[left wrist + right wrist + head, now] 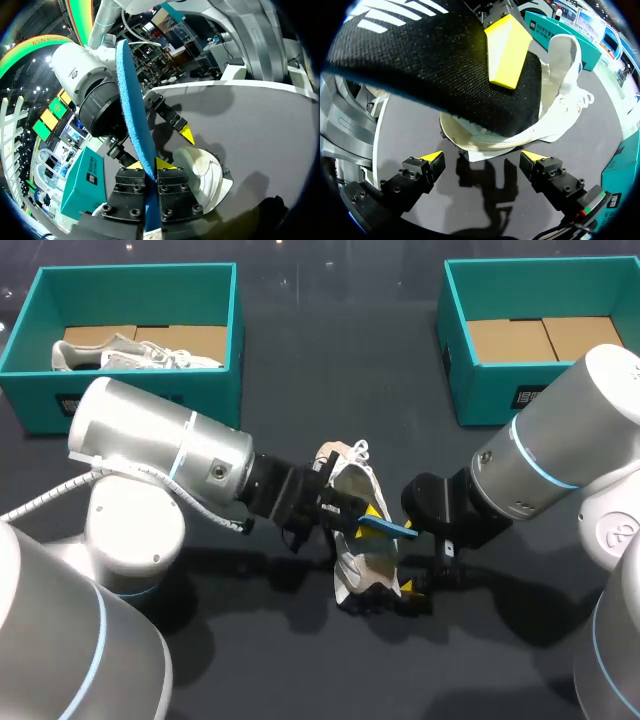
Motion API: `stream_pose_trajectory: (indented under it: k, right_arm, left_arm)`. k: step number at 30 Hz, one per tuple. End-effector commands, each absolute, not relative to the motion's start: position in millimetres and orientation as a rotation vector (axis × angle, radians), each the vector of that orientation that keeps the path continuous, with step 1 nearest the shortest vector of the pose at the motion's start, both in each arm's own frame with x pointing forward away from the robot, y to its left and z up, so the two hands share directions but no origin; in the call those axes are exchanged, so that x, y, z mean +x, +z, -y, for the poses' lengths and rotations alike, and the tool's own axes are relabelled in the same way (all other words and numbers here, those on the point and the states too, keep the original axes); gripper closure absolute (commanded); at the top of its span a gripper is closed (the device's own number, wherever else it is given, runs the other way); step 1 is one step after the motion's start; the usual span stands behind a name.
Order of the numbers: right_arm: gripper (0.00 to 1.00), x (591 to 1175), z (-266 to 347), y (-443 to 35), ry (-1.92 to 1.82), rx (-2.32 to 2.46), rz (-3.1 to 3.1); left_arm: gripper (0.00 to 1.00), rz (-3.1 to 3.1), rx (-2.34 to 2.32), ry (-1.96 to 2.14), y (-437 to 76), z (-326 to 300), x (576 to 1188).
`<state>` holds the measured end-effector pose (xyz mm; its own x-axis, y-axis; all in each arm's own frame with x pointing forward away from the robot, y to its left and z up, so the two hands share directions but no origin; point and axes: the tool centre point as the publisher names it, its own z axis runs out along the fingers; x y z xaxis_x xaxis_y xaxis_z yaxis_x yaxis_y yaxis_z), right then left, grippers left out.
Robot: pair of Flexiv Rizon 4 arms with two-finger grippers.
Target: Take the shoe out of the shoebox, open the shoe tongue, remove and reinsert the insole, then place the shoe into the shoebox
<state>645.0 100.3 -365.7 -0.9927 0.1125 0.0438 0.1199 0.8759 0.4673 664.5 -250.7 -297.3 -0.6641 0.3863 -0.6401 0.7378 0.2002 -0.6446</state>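
The insole [131,100] is out, pinched firmly in the left gripper [149,165] just above the white sneaker [352,565]. Beside the sneaker, the right gripper [485,157] stands wide and empty. Reinsertion likely follows, which calls for aligning the insole with the sneaker's opening.

White shoe [352,565], blue insole [385,528], teal shoebox [236,360]

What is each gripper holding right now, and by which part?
The left gripper holds the insole, its fingers pinching one end. The right gripper is open and holds nothing; the shoe lies just ahead of it.
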Motion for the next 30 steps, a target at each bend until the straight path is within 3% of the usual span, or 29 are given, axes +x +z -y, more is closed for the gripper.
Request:
stream_pose_trajectory:
  k: [1,11,30]
  right_arm:
    - [0.0,644,-100,-366,-0.759,-0.188,3.029]
    - [0.0,644,-100,-366,-0.759,-0.188,3.029]
    - [0.0,644,-100,-366,-0.759,-0.188,3.029]
  left_arm:
    - [1.0,-2.044,0.897,-1.461,-301,254,651]
    - [1.0,-1.925,0.725,-1.42,-305,264,643]
    - [1.0,-1.975,0.609,-1.326,-309,235,683]
